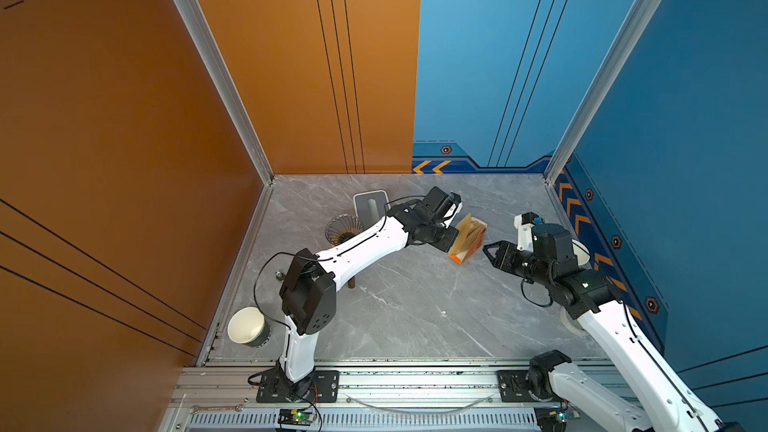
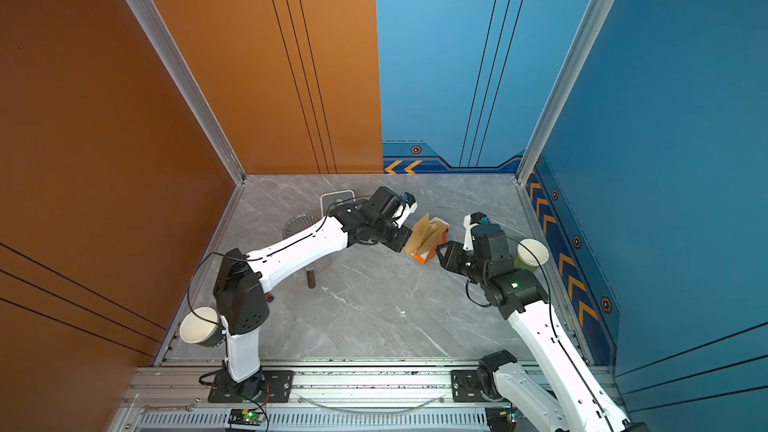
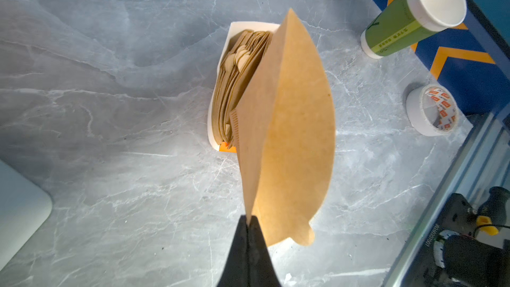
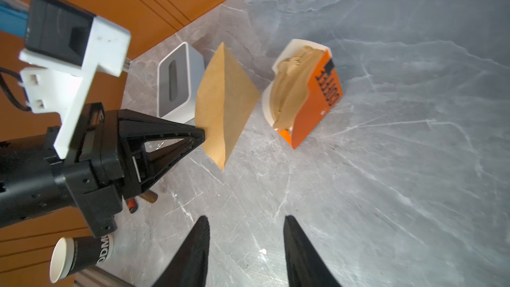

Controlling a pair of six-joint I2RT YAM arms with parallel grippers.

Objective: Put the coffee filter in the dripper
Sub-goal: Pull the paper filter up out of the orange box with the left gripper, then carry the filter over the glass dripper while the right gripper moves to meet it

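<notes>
The coffee filter (image 3: 292,122), a flat tan paper cone, hangs above the table by one edge, with my left gripper (image 3: 249,220) shut on it. In both top views the coffee filter (image 1: 462,234) (image 2: 417,236) hangs just left of the orange filter box (image 1: 462,258). The dripper (image 1: 343,228), a dark ribbed cone, stands at the back left, partly behind the left arm, also in a top view as the dripper (image 2: 297,226). My right gripper (image 4: 245,218) is open and empty, a short way from the coffee filter (image 4: 223,103) and the box, seen from above as the right gripper (image 1: 487,249).
The orange box (image 3: 242,78) holds several more filters. A grey-white stand (image 1: 370,201) sits behind the dripper. A dark paper cup (image 1: 247,326) stands at the front left, a green cup (image 3: 408,15) and a tape roll (image 3: 432,110) by the right wall.
</notes>
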